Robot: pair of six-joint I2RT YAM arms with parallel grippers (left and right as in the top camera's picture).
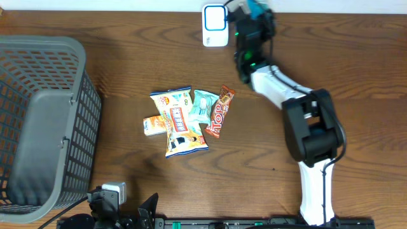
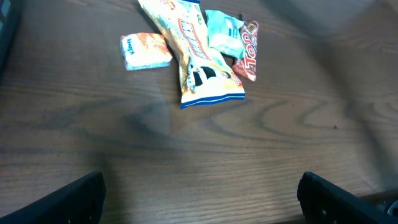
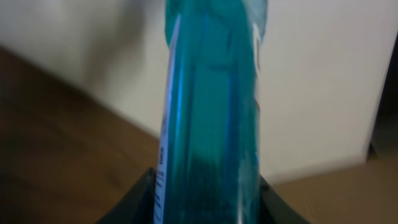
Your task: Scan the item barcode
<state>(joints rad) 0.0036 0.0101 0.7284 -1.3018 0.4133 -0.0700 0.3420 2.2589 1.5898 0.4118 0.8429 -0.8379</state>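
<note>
Overhead view: right claw (image 1: 253,16) holds glossy teal elongated item (image 1: 257,7) beside white box-shaped scanner (image 1: 215,25) at worktop (image 1: 356,76) far edge; scan judged underway, not yet confirmed. Wide-open left claw (image 2: 199,202) holds nothing.

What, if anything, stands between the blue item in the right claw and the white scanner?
A black finger of the right claw does. The right claw holds the blue item just beside the white scanner; the other snacks lie well away from both.
</note>
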